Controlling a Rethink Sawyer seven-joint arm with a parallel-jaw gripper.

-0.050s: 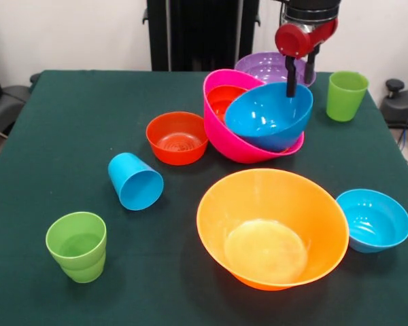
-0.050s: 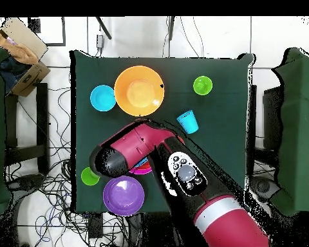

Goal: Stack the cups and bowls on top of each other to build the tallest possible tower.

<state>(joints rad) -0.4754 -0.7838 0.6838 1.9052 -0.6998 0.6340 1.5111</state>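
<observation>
The gripper [image 1: 300, 76] hangs over the far rim of the blue bowl [image 1: 267, 115], its two dark fingers [image 1: 291, 80] spread a little, one dipping just inside the rim and the other behind it; they straddle the wall, and whether they pinch it yet I cannot tell. That bowl sits tilted in the large pink bowl [image 1: 241, 144], beside a red-orange bowl [image 1: 224, 99] nested there too; this leaning pile near the bench's far edge is the tower so far. The purple bowl [image 1: 268, 66] stands just behind it.

These bowls look like thin, glossy plastic: light, stiff, and slippery, so a hold on the rim wall seems the only workable one, and a tilted bowl may well slide. Loose on the green bench [image 1: 68, 129] are the large orange bowl [image 1: 273, 228], small blue bowl [image 1: 372, 219], small red-orange bowl [image 1: 177, 137], a tipped sky-blue cup [image 1: 134, 180] and two green cups [image 1: 77, 245] [image 1: 345, 94]
</observation>
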